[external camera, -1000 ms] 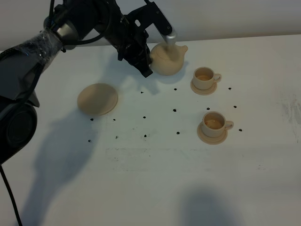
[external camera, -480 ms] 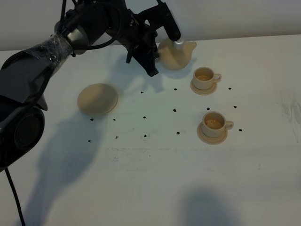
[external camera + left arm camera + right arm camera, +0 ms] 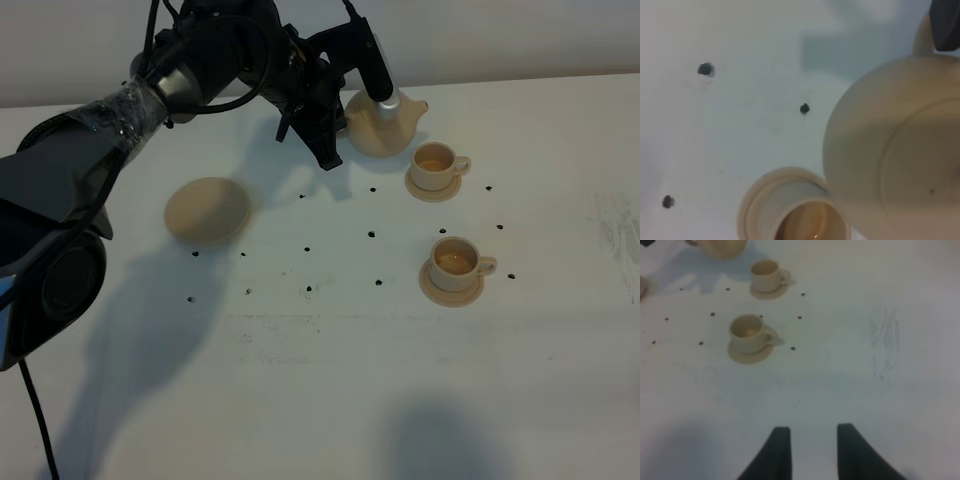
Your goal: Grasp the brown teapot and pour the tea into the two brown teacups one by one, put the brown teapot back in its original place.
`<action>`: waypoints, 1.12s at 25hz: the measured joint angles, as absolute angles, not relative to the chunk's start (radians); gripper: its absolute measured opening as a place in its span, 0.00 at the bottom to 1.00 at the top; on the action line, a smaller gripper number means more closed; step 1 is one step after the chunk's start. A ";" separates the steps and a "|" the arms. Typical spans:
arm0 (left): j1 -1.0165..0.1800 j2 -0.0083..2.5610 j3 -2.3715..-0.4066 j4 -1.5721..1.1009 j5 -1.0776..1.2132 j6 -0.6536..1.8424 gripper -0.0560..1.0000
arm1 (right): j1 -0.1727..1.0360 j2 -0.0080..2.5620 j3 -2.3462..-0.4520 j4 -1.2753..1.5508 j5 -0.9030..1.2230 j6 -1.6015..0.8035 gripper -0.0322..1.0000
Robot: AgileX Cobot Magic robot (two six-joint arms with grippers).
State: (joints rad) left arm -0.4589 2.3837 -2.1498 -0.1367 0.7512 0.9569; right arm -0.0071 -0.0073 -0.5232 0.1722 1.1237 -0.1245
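My left gripper (image 3: 378,92) is shut on the handle of the brown teapot (image 3: 388,128) and holds it up at the back of the table, with the spout close to the far teacup (image 3: 435,163). The left wrist view shows the teapot (image 3: 895,165) beside and partly over that cup (image 3: 805,220), which holds tea. The near teacup (image 3: 455,262) sits on its saucer, also with tea in it. The wide round saucer (image 3: 207,210) lies bare at the left. My right gripper (image 3: 812,450) hovers high over the front of the table, fingers apart and holding nothing.
Small black dots (image 3: 371,234) are scattered over the white table (image 3: 330,380) between the saucer and the cups. The left arm (image 3: 150,80) reaches in from the far left, over the back edge. A faint smudge (image 3: 884,340) marks the table's right side.
The left gripper has carried the teapot to the right, from behind the middle of the table to right beside the far teacup. The cups and the right gripper have not moved.
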 joint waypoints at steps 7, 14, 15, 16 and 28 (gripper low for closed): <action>-0.459 2.384 -2.150 -0.106 0.742 0.998 0.14 | -0.007 -0.007 -0.523 0.172 1.124 -0.124 0.25; -0.459 2.384 -2.150 -0.096 0.723 1.048 0.14 | -0.007 -0.007 -0.523 0.172 1.124 -0.124 0.25; -0.459 2.384 -2.150 -0.096 0.721 1.052 0.14 | -0.007 -0.007 -0.523 0.172 1.124 -0.124 0.25; -0.459 2.384 -2.150 -0.096 0.720 1.054 0.14 | -0.007 -0.007 -0.523 0.172 1.124 -0.124 0.25; -0.468 2.393 -2.150 -0.074 0.673 1.083 0.14 | -0.007 -0.007 -0.523 0.172 1.124 -0.124 0.25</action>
